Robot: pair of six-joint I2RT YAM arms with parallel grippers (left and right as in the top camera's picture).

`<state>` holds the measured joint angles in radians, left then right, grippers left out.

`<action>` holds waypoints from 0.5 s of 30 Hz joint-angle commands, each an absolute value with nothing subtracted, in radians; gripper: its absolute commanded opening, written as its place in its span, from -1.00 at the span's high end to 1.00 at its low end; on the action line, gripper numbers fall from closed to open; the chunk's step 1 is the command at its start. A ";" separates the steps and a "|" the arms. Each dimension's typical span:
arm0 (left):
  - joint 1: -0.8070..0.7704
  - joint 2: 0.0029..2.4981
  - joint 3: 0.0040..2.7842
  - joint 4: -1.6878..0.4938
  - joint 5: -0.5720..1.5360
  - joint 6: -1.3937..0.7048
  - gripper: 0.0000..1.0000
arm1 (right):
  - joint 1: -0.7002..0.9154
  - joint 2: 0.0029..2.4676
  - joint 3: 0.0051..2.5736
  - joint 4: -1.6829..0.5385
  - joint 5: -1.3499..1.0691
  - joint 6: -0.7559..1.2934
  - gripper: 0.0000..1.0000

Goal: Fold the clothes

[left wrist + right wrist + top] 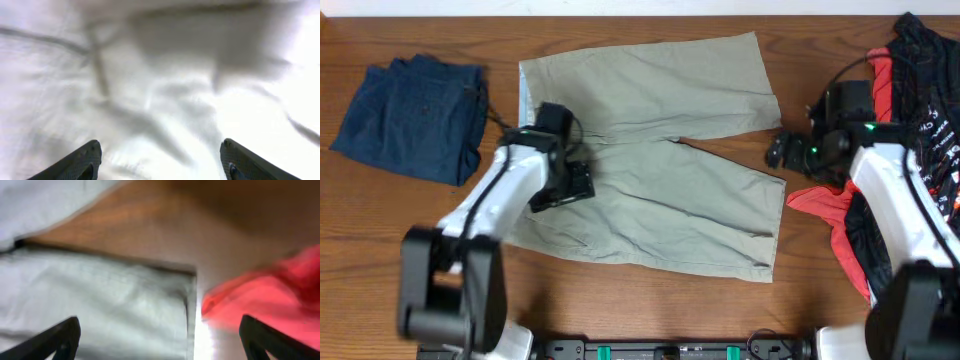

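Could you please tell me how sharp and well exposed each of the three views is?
Overhead: sharp and evenly lit, the khaki shorts plainly readable. Left wrist: overexposed and motion-blurred, the fabric washed almost white above the dark fingers. Right wrist: blurred, the shorts' hem and the red garment smeared, with a bright glare strip between them.

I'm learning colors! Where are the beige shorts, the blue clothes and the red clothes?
beige shorts [660, 100], overhead view, middle of the upper leg.
blue clothes [410, 115], overhead view, its middle.
red clothes [820, 203], overhead view, red flap beside the shorts' lower hem.
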<state>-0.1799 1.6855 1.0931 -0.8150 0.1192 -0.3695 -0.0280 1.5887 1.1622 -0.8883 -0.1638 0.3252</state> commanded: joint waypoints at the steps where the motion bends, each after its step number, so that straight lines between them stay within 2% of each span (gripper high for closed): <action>1: -0.145 1.596 1.112 -0.879 0.100 -0.406 -0.56 | -0.039 1.555 1.164 -1.010 -0.165 0.525 -0.98; 5: -0.100 1.540 1.105 -0.993 0.101 -0.531 -0.58 | -0.032 1.519 1.138 -1.141 -0.173 0.672 -0.99; 10: -0.060 1.499 1.047 -1.031 0.099 -0.631 -0.59 | 0.019 1.412 1.020 -1.132 -0.202 0.794 -0.99; 15: -0.017 1.457 0.950 -0.980 0.056 -0.697 -0.59 | 0.099 1.271 0.854 -1.074 -0.215 0.905 -0.99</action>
<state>-0.0422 1.4841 0.9977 -0.9966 0.0956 -0.6235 0.0559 1.3392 0.9279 -1.0939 -0.1967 0.7837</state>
